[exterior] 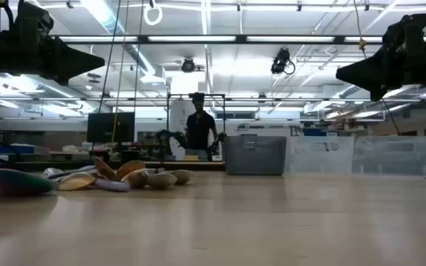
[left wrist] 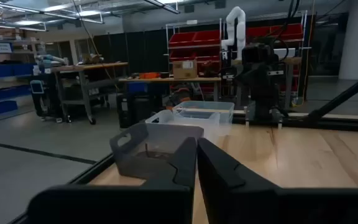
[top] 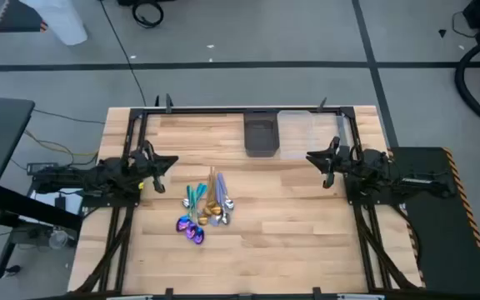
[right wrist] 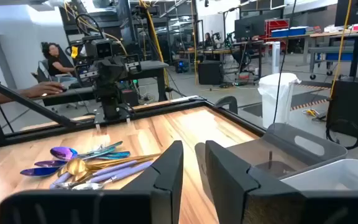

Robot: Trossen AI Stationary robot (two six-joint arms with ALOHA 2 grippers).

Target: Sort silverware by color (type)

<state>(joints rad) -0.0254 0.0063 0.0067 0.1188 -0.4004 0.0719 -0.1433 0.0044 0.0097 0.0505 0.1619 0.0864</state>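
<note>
The silverware (top: 202,208) lies in one mixed heap on the wooden surface (top: 290,217), gold, teal, purple and silver pieces crossing and touching each other. The left gripper (top: 167,162) hangs above the surface at the left edge, and the heap is in front of its jaws and a little to the side, near but apart from them. In the left wrist view the jaws of this gripper (left wrist: 196,155) are clenched, the two fingers pressed together with nothing between them. The right gripper (top: 313,157) hangs above the surface at the opposite edge, and the heap is well apart from its jaws, across the surface. In the right wrist view its jaws (right wrist: 193,155) stand a little parted with a narrow gap, and they grasp nothing. The dark bin (top: 261,133) and the clear bin (top: 298,133) stand side by side, touching, at the far edge of the surface, between the two pairs of jaws and nearer to the right ones. Beyond the surface, in the low view, a person (exterior: 198,133) stands in the room.
</note>
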